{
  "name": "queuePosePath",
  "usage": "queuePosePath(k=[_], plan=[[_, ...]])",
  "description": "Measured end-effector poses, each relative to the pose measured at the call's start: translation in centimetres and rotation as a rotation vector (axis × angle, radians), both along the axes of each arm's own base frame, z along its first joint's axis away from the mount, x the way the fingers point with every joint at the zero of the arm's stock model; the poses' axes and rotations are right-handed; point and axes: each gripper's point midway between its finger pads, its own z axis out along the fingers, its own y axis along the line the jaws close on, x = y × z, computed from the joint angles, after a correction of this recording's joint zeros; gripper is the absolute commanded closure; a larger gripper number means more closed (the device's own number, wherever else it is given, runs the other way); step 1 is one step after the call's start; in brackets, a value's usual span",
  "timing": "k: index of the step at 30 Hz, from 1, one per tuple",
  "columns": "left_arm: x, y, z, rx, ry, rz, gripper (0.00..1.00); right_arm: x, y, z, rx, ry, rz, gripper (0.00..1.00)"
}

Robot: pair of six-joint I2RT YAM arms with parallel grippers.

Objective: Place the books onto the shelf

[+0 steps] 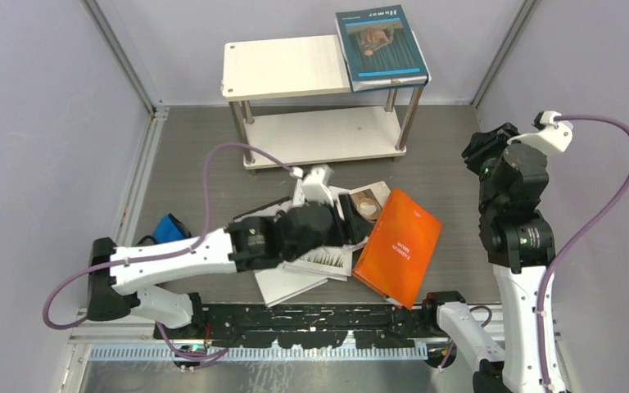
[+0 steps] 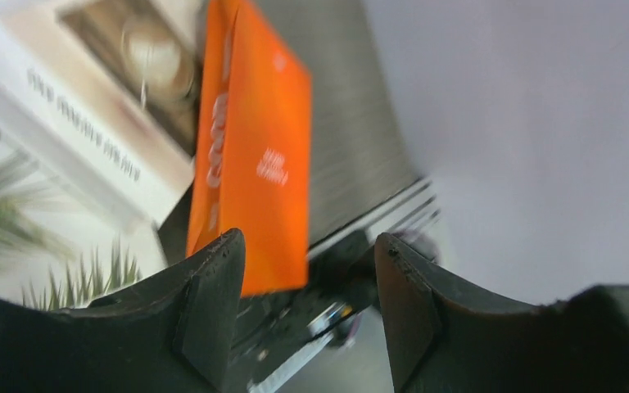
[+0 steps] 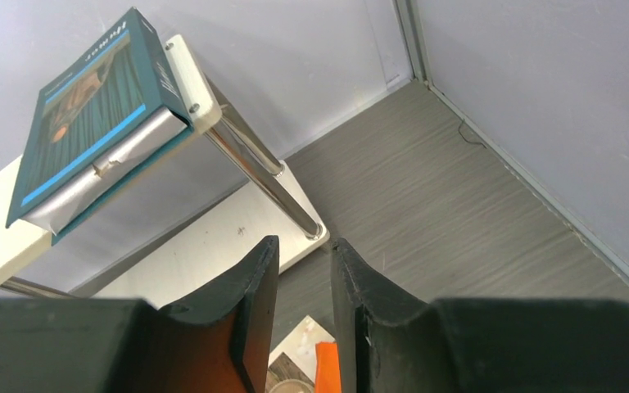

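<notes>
As the next book is reached for with the left gripper (image 2: 307, 246) spread and empty, the orange book (image 2: 254, 147) just ahead must be gripped.

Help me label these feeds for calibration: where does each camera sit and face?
Top external: above, behind the bases, looking down at the shelf and orange book; left arm and right arm show.
Left wrist: behind the left gripper, facing that orange book; its open fingers show.
Right wrist: behind the right gripper, facing the shelf's corner; its fingers show.
Shared: top and right wrist show the teal book.
</notes>
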Motion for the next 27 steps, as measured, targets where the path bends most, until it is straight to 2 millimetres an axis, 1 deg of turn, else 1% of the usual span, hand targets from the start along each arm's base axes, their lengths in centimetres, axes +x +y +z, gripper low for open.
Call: queuePosePath(k=[1, 2, 3, 4, 8, 10, 13, 15, 19, 27], plan=[[-1.1, -0.3, -1.8, 0.031, 0.021, -0.008, 0.4, -0.3, -0.1, -0.2, 0.004, 0.005, -0.004, 0.64], [-2.9, -0.8, -4.5, 0.083, 0.051, -0.021, 0.4, -0.7, -0.1, -0.4, 0.009, 0.011, -0.009, 0.64], [-3.3, -1.0, -5.2, 0.094, 0.061, -0.024, 0.4, -0.9, -0.2, -0.7, 0.014, 0.02, -0.012, 0.64], [-4.2, -1.4, -6.3, 0.111, 0.077, -0.026, 0.4, -1.2, -0.2, -1.0, 0.02, 0.027, -0.016, 0.64], [-6.9, -3.5, -9.5, 0.113, 0.131, 0.001, 0.39, -1.7, -0.2, -2.0, 0.036, 0.064, -0.023, 0.64], [-8.0, -3.9, -11.1, 0.093, 0.157, 0.032, 0.39, -1.8, -0.2, -2.4, 0.047, 0.079, -0.025, 0.64], [-9.2, -3.9, -13.2, 0.073, 0.2, 0.085, 0.38, -1.9, -0.1, -2.9, 0.056, 0.096, -0.027, 0.64], [-9.7, -4.0, -14.1, 0.062, 0.216, 0.114, 0.38, -2.0, -0.1, -3.2, 0.061, 0.106, -0.028, 0.63], [-10.1, -4.5, -14.8, 0.019, 0.247, 0.168, 0.38, -2.1, 0.0, -3.4, 0.064, 0.114, -0.025, 0.63], [-9.5, -4.9, -15.7, -0.047, 0.297, 0.256, 0.39, -1.5, 0.5, -3.8, 0.062, 0.131, -0.009, 0.63]])
